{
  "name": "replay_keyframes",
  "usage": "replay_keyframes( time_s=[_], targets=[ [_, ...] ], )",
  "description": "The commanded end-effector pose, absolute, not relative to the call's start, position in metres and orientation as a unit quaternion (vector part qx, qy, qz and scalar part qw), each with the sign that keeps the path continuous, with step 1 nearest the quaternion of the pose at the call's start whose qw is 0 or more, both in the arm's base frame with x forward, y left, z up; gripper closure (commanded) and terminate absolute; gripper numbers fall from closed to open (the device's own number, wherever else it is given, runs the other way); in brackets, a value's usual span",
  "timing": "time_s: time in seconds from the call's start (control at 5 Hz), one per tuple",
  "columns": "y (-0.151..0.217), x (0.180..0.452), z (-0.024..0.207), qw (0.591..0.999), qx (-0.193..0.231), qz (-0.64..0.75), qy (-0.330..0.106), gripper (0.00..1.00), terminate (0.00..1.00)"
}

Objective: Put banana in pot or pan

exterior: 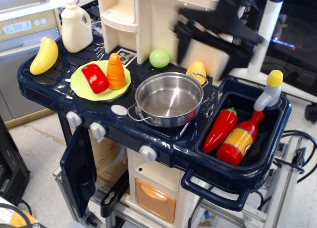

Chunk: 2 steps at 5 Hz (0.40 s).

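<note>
The yellow banana (43,56) lies at the far left end of the dark blue toy kitchen counter (44,87). The shiny steel pot (169,98) stands empty in the middle of the counter. My gripper (208,52) is a black motion-blurred shape high above the counter's back right, over the corn cob and right of the pot's far rim. Its fingers look spread apart and hold nothing. It is far from the banana.
A green plate (79,87) with a red pepper (94,78) and an orange carrot (116,71) lies between banana and pot. A white jug (76,27), green apple (159,58) and corn cob (196,69) stand at the back. The right sink (277,124) holds a chilli (220,129) and a ketchup bottle (240,138).
</note>
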State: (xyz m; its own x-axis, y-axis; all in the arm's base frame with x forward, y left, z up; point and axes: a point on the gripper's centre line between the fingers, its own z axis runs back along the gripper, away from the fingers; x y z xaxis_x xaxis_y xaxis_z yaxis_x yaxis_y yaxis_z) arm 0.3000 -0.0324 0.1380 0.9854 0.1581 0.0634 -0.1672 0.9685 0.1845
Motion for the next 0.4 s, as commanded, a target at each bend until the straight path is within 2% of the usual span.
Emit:
replay_keyframes(
  time_s=[0.0,0.2],
  targets=[
    [0.055,0.287,0.170,0.985,0.120,0.087,-0.085,0.00,0.00],
    [0.105,0.287,0.164,0.983,0.118,0.093,-0.103,0.00,0.00]
  ],
)
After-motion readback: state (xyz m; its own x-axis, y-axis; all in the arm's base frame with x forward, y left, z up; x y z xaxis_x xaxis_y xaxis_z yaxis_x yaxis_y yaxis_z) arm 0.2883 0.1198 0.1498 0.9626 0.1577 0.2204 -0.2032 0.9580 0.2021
